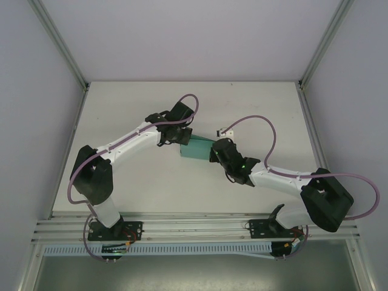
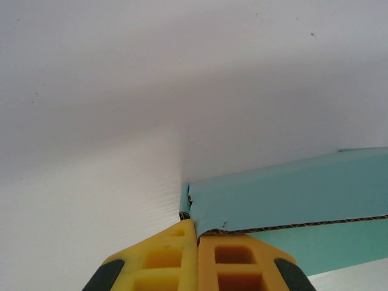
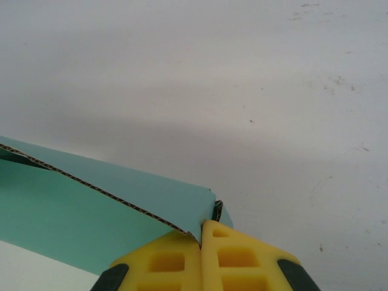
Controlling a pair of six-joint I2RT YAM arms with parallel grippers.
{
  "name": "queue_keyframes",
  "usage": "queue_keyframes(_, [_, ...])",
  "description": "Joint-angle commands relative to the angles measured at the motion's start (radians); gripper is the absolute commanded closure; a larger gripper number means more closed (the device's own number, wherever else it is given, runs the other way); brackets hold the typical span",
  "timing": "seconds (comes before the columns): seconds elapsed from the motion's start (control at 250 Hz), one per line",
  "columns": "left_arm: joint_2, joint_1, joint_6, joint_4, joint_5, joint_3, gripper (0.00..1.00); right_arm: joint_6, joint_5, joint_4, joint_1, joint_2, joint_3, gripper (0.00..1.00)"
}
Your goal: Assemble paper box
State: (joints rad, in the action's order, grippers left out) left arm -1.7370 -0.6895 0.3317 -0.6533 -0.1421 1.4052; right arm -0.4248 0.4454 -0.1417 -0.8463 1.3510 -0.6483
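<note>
Paper box (image 1: 195, 150): teal card, found about the middle of the white surface (image 1: 121, 109), well apart from every edge and corner; it lies between the two claws, and whether it rests on the surface or is raised off it cannot be told. Left claw (image 1: 180, 138): at the end of the paper box nearer the left and far edges. In the left wrist view the left claw (image 2: 196, 229) is narrow, its yellow fingers (image 2: 160, 260) pressed side by side; a corner of the paper box (image 2: 291, 191) and its raw corrugated edge run straight into the seam at the tips; noted as pinching the card. Right claw (image 1: 214, 153): at the opposite end, nearer the right edge. In the right wrist view the right claw (image 3: 201, 229) is likewise narrow, fingers (image 3: 242, 260) together; the corrugated edge of the paper box (image 3: 73, 212) slopes down from the left and ends at the seam between the tips; noted as pinching the card at that corner.
</note>
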Motion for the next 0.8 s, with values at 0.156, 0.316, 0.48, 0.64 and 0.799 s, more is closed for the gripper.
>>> queue_keyframes(0.156, [0.002,0.024,-0.019,-0.010,-0.059,-0.034,1.00,0.008,-0.009,0.226,0.003,0.039,0.052,1.00])
queue_keyframes(0.316, [-0.013,0.023,0.072,0.004,-0.037,-0.085,1.00,0.002,-0.007,0.226,0.002,0.032,0.052,1.00])
queue_keyframes(0.48, [0.041,0.021,0.122,0.072,-0.006,-0.246,1.00,-0.004,-0.014,0.219,0.002,0.024,0.061,1.00])
queue_keyframes(0.64, [0.081,0.014,0.130,0.123,0.029,-0.369,1.00,-0.008,-0.035,0.210,0.002,0.028,0.058,1.00])
queue_keyframes(0.799, [0.077,0.012,0.132,0.103,-0.014,-0.410,1.00,-0.008,-0.043,0.217,-0.001,0.037,0.045,1.00])
